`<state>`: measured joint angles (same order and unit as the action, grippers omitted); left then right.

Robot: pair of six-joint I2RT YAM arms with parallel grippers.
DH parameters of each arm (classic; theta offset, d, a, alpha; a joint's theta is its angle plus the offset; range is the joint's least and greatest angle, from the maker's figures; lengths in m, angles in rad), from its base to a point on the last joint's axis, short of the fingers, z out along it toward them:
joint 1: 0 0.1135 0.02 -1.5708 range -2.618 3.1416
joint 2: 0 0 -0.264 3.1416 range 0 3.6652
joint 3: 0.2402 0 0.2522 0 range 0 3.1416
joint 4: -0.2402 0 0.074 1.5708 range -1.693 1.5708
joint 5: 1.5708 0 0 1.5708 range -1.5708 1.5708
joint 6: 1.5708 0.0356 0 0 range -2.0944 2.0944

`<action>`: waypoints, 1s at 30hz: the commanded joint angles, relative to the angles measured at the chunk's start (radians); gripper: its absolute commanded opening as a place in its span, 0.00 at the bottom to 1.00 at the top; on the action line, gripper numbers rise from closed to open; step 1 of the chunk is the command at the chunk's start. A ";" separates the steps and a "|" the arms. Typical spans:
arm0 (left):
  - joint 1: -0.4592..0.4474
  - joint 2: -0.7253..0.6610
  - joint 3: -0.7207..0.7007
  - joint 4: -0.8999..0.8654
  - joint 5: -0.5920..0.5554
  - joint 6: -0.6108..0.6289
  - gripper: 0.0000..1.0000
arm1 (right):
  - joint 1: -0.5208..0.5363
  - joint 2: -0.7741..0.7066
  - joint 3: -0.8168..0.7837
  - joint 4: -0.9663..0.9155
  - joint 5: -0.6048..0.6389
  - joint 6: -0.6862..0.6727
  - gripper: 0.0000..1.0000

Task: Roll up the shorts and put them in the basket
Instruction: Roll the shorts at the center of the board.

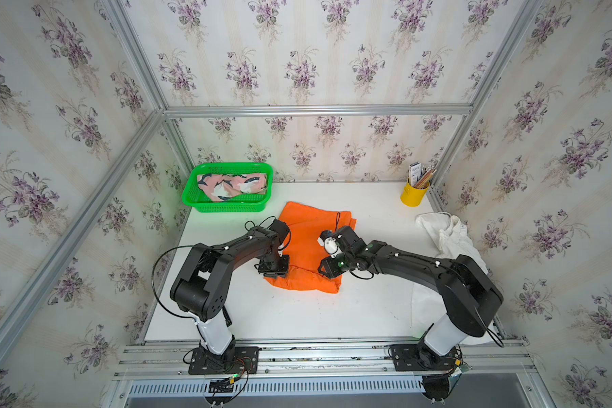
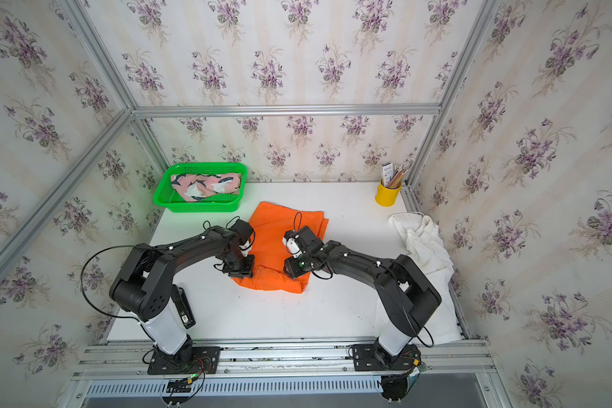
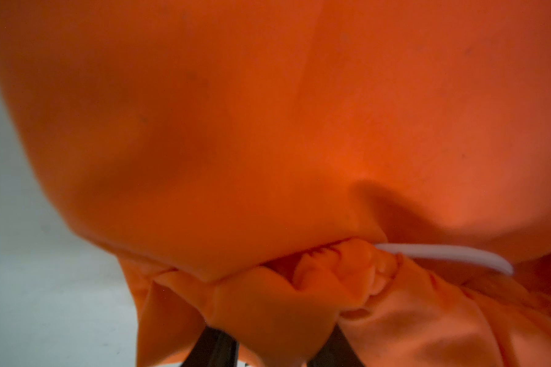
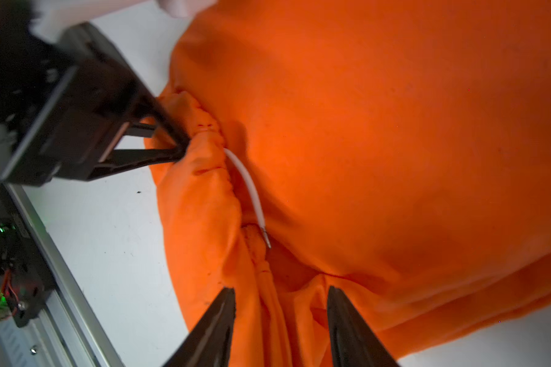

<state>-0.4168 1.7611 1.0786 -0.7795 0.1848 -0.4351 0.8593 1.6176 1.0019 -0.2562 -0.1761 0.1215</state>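
1. A green mesh basket (image 1: 227, 207) stands at the far left corner of the counter (image 1: 333, 314). In it lie the pink shorts (image 1: 232, 185), a bundle with navy and white print that fills the basket from end to end. Both top views show this.
2. A yellow cup (image 1: 413, 197) stands at the far right corner. It holds a bunch of pencils (image 1: 425, 176) leaning toward the wall and a small printed box (image 1: 414, 170) upright beside them (its lettering is too small to read).
3. The orange shorts (image 1: 311, 229) lie on the middle of the counter, near the basket. Their far part lies fairly flat, and the edge nearest the robot is gathered into a thick roll.
4. The left fingers (image 4: 147, 157) are apart around the left end of that roll, with the gathered waistband between them. In the left wrist view, orange cloth bulges out between them and fills most of the picture.
5. The right fingers (image 4: 212, 327) are spread, one on either side of a fold at the right end of the roll. The cloth between them lies loose and is not pinched.
6. A white drawstring (image 4: 248, 181) curves out of the waistband between the two sets of fingers, with its tip resting on the orange cloth.
7. The white shorts (image 1: 449, 236) lie crumpled along the right edge of the counter, well apart from the orange pair. They are partly hidden behind the right arm (image 1: 421, 268).
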 commanded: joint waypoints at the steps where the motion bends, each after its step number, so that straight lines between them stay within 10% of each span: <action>1: 0.002 -0.003 0.006 -0.093 -0.069 0.013 0.37 | 0.110 -0.010 0.005 0.020 0.186 -0.226 0.59; 19: 0.002 -0.032 0.004 -0.080 -0.030 0.025 0.38 | 0.293 0.226 -0.069 0.370 0.428 -0.477 0.65; 24: 0.003 -0.054 -0.002 -0.092 -0.051 0.029 0.40 | 0.261 0.244 -0.060 0.309 0.373 -0.393 0.22; 30: 0.066 -0.120 -0.049 -0.147 -0.180 -0.016 0.44 | 0.194 0.176 -0.108 0.171 0.142 -0.175 0.03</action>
<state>-0.3782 1.6623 1.0458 -0.8413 0.1184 -0.4286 1.0718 1.8088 0.9150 0.0879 0.0643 -0.2043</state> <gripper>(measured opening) 0.437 0.128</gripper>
